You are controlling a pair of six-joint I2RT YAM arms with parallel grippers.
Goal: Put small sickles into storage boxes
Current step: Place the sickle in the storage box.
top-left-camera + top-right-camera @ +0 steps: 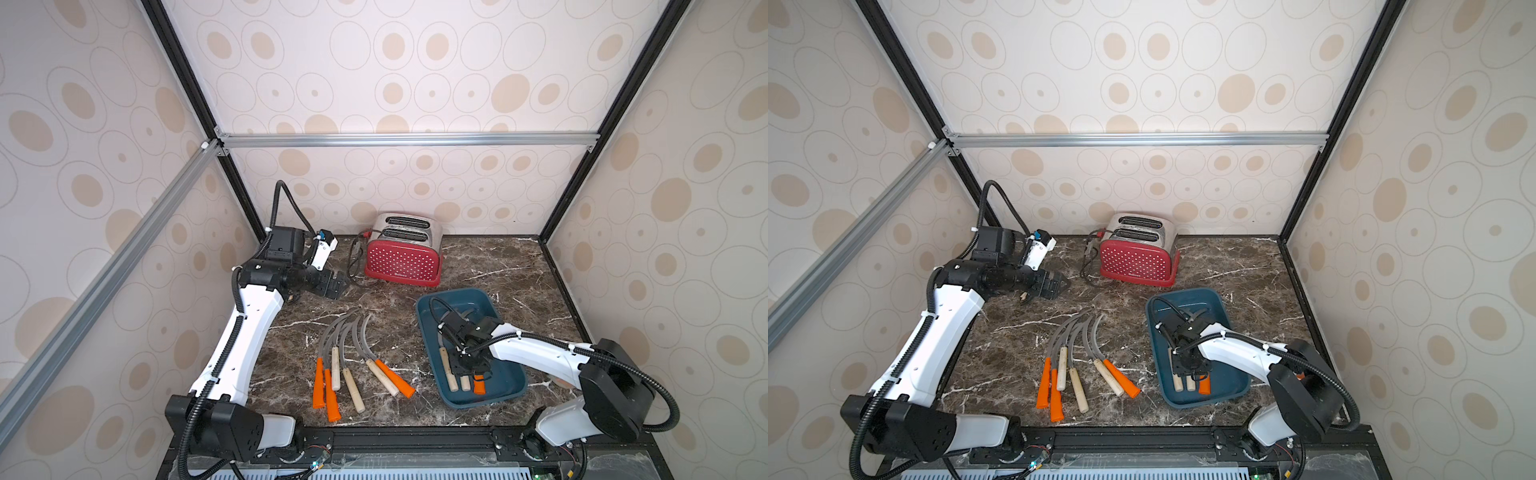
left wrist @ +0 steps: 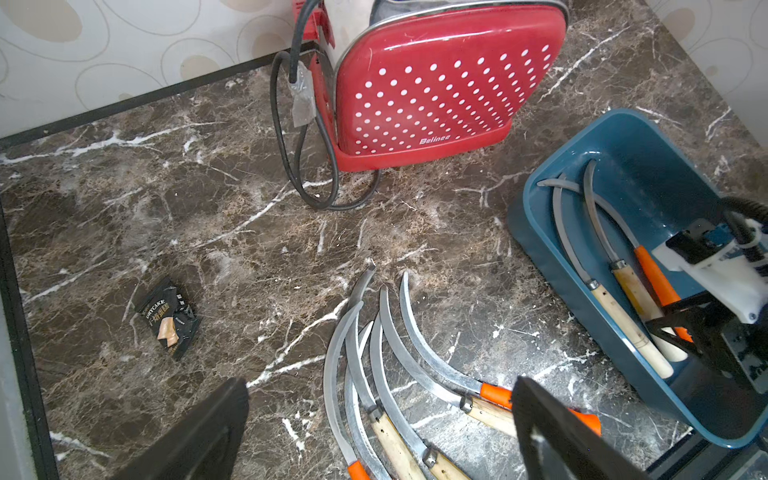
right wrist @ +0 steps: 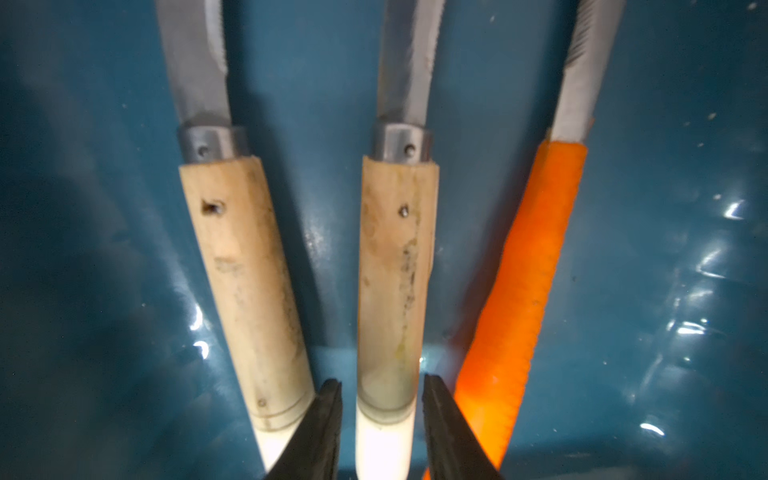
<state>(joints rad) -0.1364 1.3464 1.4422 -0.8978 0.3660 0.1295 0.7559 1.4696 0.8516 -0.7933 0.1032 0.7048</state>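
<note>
Right end effector loose around sickle, teal tray

I see 3 sickles in the tray on the R, 6 sickles on the table to its L, toaster behind, btwn both.

We log a dark marble table. Directly on it: red dotted toaster at the back, its black cord beside it; teal tray; six sickles fanned mid-table; small black packet lying apart.
</note>
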